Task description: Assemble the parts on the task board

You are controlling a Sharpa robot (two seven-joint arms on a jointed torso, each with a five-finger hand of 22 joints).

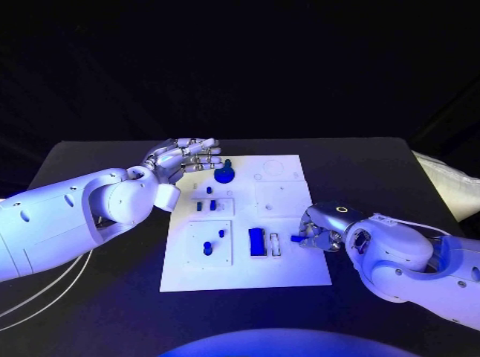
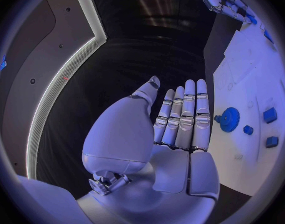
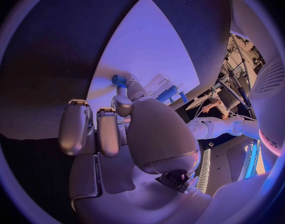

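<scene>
Blue part pinched in my right hand over the board's right edge.

My right hand held a small blue part at its fingertips, raised above the table to the right of the long blue block near the white task board edge, probably to line it up with a slot there. My left hand hovered flat and empty, fingers straight, at the far left corner by the blue gear, clear of the work.
</scene>
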